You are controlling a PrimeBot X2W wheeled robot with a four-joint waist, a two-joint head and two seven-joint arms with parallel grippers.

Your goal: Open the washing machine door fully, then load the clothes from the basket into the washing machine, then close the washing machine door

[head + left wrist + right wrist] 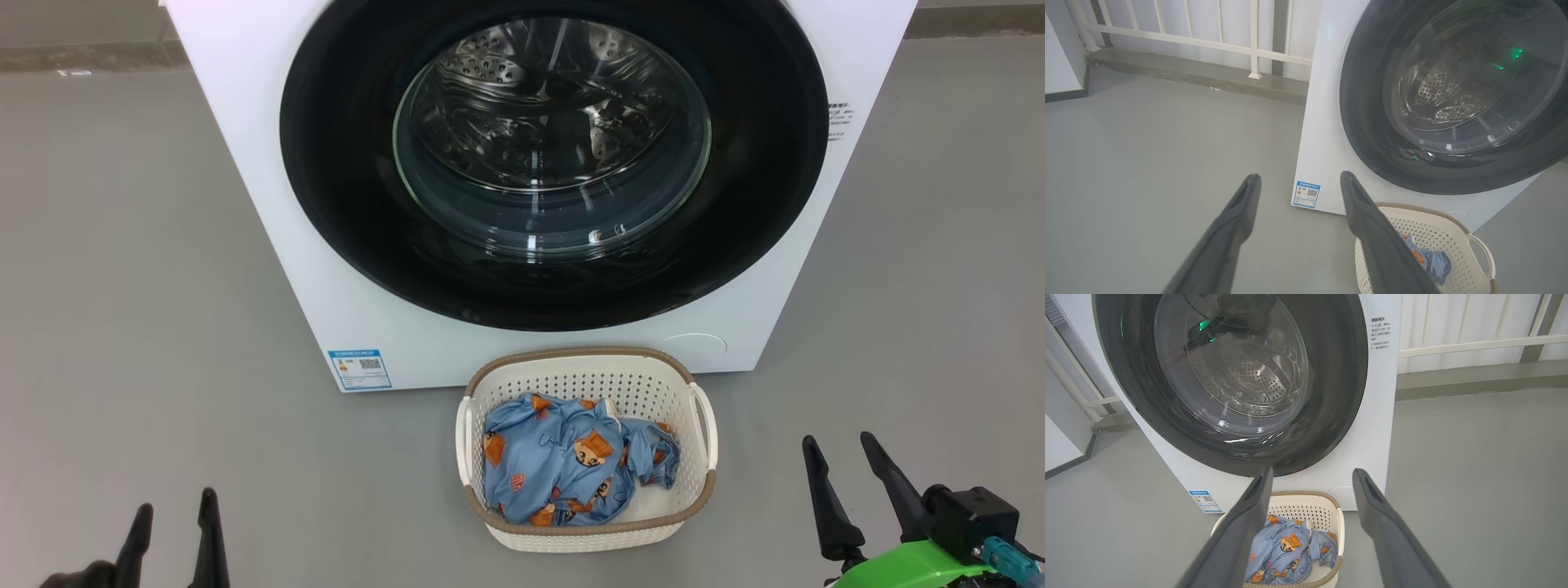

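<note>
The white washing machine point(245, 163) stands straight ahead with its round black door point(343, 204) shut flat against the front; the steel drum shows through the glass window point(551, 139). On the floor in front sits the cream basket point(584, 367) with the light-blue bear-print clothes point(563, 465) heaped inside. My left gripper point(175, 510) hangs open at the lower left, well left of the basket. At the lower right my right gripper point(841, 449) is open too, to the right of the basket. Both are empty. The door point(1331, 396) and the clothes point(1286, 551) show beyond the right gripper point(1312, 475).
Grey floor point(122, 327) spreads on both sides of the machine. A blue label sticker point(359, 369) sits at the machine's lower left corner. A white railing point(1188, 36) on a low concrete kerb point(1188, 75) runs behind the machine.
</note>
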